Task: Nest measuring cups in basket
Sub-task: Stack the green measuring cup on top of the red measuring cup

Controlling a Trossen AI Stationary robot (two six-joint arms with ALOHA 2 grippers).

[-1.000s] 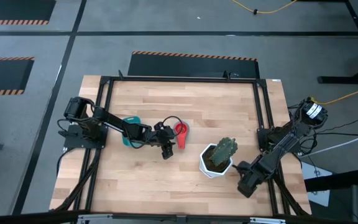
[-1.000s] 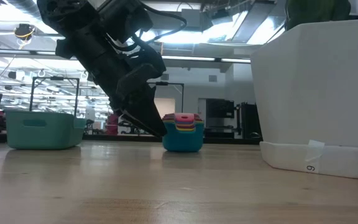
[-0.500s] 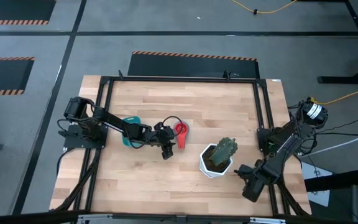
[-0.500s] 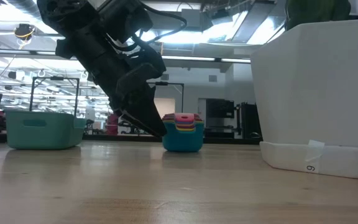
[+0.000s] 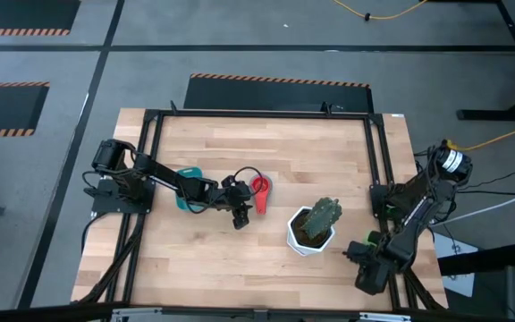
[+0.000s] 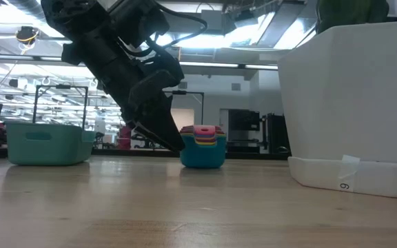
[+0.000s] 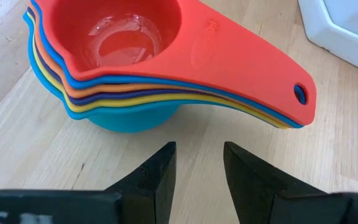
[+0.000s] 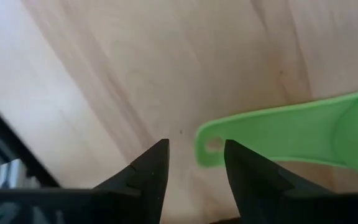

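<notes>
1. High view: cups [image 5: 260, 190] sit stacked mid-desk [image 5: 266, 143], not in the basket [image 5: 189, 176], which lies just left of them under the left arm. Left pincer [image 5: 240, 217] hangs just beside the stack. Right pincer [image 5: 365, 261] is at the desk's right edge, past the plant pot [image 5: 309, 234]. Green cup partly visible by it.
2. Low view: stack [image 6: 202, 147] nested on the desk, basket [image 6: 48, 143] well apart; its inside is hidden.
3. Left wrist view: red cup [image 7: 166, 43] tops the stack; left pincer [image 7: 199, 163] narrowly parted, empty, just short of it.
4. Right wrist view: green cup [image 8: 297, 132] loose on the desk, bowl cut off; right pincer [image 8: 196, 160] parted, empty, tips near the handle end.
5. Judgement: nesting mostly done; green cup and the move into the basket remain.
</notes>
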